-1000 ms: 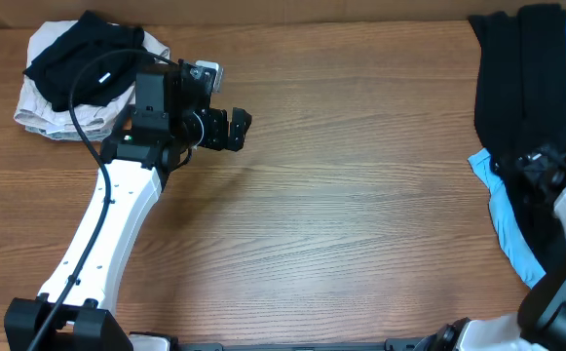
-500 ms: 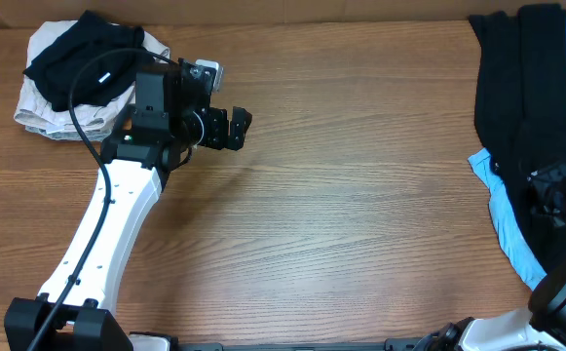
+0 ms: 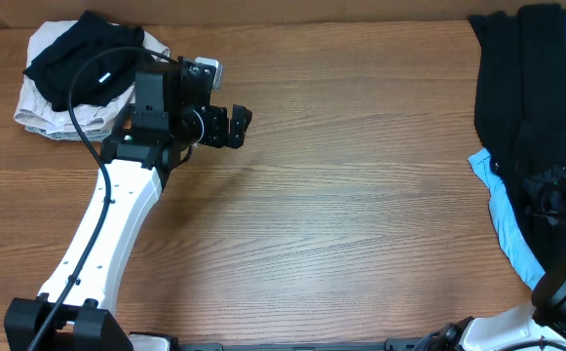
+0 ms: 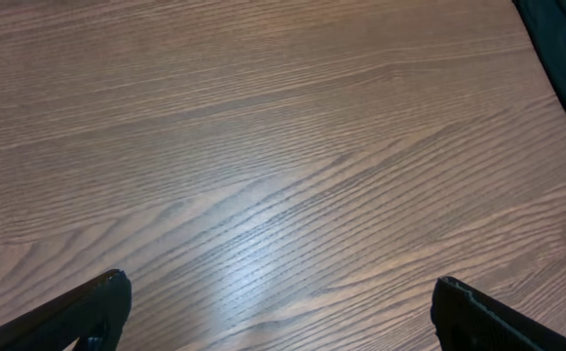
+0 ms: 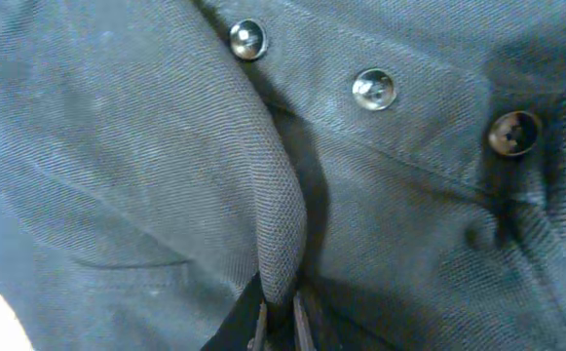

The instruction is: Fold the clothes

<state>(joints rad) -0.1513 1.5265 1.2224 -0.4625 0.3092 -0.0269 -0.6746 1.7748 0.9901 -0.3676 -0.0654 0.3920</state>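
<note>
Lower on black garment [image 3: 516, 78], right gripper [image 3: 552, 187]

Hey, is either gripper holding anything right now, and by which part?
The right gripper pinches a raised fold of the black garment, near its buttons. The left gripper is open over the table, holding nothing.

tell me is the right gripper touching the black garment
Touching. The right wrist view shows a raised ridge of the black garment pinched between the fingertips of the right gripper at the bottom edge.
</note>
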